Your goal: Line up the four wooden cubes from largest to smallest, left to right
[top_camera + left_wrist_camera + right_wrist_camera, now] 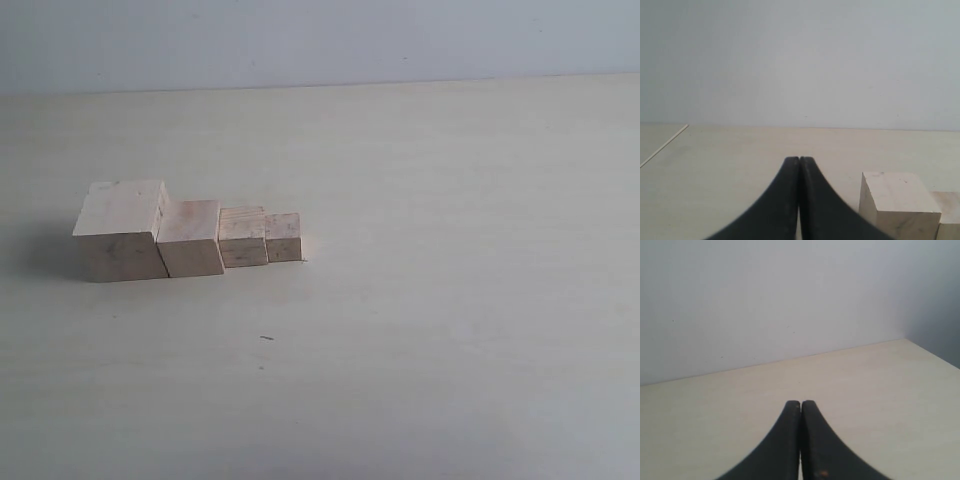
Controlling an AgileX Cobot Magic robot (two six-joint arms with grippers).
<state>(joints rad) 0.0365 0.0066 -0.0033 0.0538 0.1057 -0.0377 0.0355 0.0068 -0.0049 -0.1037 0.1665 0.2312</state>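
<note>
Four pale wooden cubes stand side by side in a row on the table in the exterior view. From left to right they are the largest cube [122,230], a smaller cube [189,238], a third cube [243,238] and the smallest cube [284,238]. Neighbouring cubes touch or nearly touch. Neither arm appears in the exterior view. My left gripper [799,160] is shut and holds nothing; the largest cube [897,205] lies just beside it, with the second cube [950,215] at the frame edge. My right gripper [801,403] is also shut and holds nothing, over bare table.
The light wooden table [420,300] runs back to a pale wall [320,40]. A tiny dark speck [266,338] lies in front of the row. The table's edge [662,146] shows in the left wrist view.
</note>
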